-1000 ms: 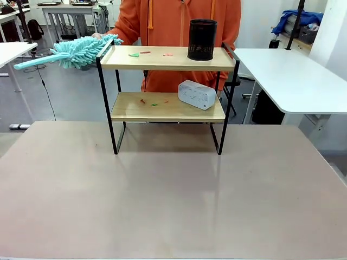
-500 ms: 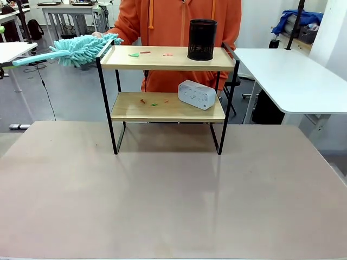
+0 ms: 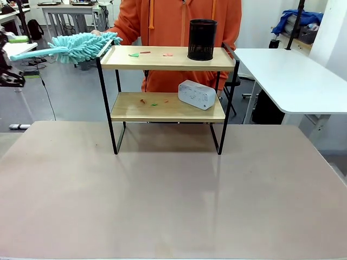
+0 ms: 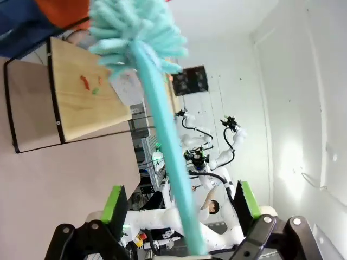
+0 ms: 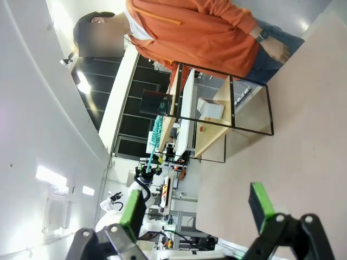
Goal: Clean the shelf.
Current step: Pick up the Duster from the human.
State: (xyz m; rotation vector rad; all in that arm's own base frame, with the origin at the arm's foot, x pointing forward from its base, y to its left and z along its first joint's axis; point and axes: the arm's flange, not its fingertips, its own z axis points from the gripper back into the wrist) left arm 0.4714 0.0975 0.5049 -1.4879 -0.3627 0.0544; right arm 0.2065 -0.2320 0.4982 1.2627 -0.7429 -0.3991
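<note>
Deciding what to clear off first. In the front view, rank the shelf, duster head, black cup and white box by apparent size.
1. shelf
2. duster head
3. black cup and white box: too alike to rank. The cup is taller and the box is wider.

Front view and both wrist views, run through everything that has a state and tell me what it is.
shelf: upright on the table, scraps on both boards
duster: held level by the person's hand, head at the shelf's left rail
left end effector: open, duster handle between its pads, unclamped
right end effector: open, empty
black cup: upright on top board
white box: standing on lower board
</note>
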